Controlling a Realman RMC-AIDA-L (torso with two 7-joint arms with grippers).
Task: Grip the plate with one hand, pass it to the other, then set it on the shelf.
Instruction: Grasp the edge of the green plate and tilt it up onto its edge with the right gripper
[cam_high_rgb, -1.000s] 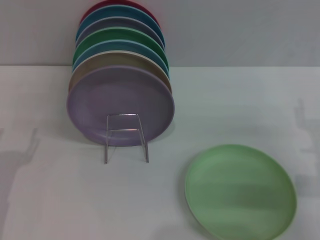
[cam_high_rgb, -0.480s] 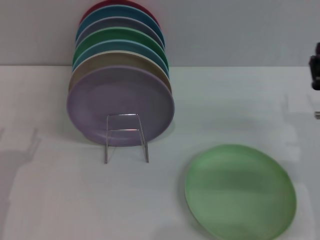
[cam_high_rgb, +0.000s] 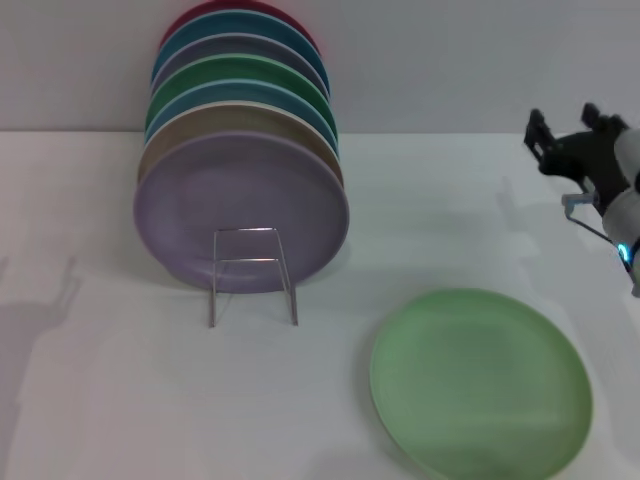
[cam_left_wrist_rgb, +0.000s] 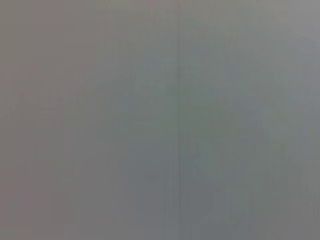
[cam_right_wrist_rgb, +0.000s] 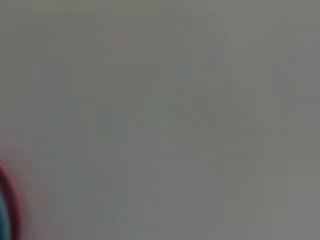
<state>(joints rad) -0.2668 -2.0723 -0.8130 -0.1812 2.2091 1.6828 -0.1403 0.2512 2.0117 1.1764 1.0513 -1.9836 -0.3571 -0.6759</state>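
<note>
The light mint-green plate (cam_high_rgb: 480, 385) lies flat on the white table at the front right. My right gripper (cam_high_rgb: 562, 124) has come in from the right edge, above and behind the plate and clear of it, with its two black fingers spread apart and empty. The silver wire shelf (cam_high_rgb: 252, 272) stands left of centre, its upright loop in front of a lavender plate (cam_high_rgb: 240, 205). My left gripper is out of view; the left wrist view shows only plain grey.
Several coloured plates (cam_high_rgb: 240, 90) stand on edge in a row behind the lavender one, back to the grey wall. A red and blue rim (cam_right_wrist_rgb: 6, 205) shows at the edge of the right wrist view. The white table (cam_high_rgb: 100, 400) extends to the front left.
My right arm has moved in from the right edge toward the left; its gripper is now partly in view. The plate and the shelf have not moved.
</note>
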